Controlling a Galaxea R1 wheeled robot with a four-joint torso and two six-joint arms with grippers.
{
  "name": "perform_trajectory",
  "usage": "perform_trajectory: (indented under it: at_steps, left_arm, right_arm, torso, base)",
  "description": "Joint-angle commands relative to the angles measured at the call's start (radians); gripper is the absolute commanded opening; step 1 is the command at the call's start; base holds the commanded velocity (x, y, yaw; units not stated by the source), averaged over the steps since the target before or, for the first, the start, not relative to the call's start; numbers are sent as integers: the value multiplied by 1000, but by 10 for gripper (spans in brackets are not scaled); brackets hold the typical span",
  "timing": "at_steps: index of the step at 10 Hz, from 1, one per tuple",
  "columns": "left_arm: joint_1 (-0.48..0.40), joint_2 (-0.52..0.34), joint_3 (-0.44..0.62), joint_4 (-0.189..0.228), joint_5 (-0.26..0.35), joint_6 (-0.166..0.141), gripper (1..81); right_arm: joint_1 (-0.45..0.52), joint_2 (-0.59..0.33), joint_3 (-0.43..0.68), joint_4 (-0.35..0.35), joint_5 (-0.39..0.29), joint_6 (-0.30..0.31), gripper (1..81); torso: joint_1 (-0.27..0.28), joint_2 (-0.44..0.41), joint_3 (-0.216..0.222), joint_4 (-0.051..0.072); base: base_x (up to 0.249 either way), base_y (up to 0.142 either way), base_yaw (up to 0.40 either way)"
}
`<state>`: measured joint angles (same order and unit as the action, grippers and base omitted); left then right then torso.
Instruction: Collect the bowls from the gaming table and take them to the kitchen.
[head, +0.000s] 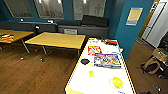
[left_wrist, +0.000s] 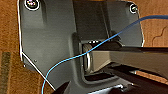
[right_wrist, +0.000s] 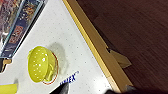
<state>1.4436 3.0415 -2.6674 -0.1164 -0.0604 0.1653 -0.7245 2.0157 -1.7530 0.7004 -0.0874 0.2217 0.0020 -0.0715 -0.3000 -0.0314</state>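
You are looking at the gaming table running away from the robot, its glossy white top edged in yellow wood. The black bowl is sitting on the table's left side, just beside a colourful board game box, with a second box lying a little farther along. Nearer the robot, a yellow perforated dome is resting on the white top, seated in what looks like a shallow see-through bowl showing as a faint ring; your right wrist camera is hanging over it, close to the table's yellow edge. A small yellow cup is standing between the dome and the black bowl. You cannot tell whether either gripper is released or clenched. Plain yellow-wood tables are standing close together on the left, over wooden floor.
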Motion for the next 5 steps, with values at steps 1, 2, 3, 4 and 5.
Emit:
perform_trajectory:
  at_steps: [1, 2, 3, 4, 5]
  left_arm:
    - [-30, 1, 1, 7, 62, 8, 811]
    - [-30, -1, 0, 7, 62, 8, 811]
    - [-30, 1, 0, 7, 62, 8, 811]
    - [-30, 1, 0, 7, 62, 8, 811]
    - [-30, 1, 0, 7, 62, 8, 811]
  right_arm:
    - [154, -35, -37, 24, -60, 48, 811]
    - [173, -29, -31, 22, -60, 57, 811]
    - [187, -26, -14, 22, -58, 57, 811]
    - [199, -24, -2, 24, -58, 57, 811]
    - [213, -19, 7, 24, -58, 59, 811]
  torso:
    - [0, 0, 0, 0]
    - [0, 0, 0, 0]
    - [1, 0, 0, 0]
    - [1, 0, 0, 0]
    - [1, 0, 0, 0]
  base:
    - [0, 0, 0]
    - [0, 0, 0]
    - [0, 0, 0]
    - [0, 0, 0]
    - [0, 0, 0]
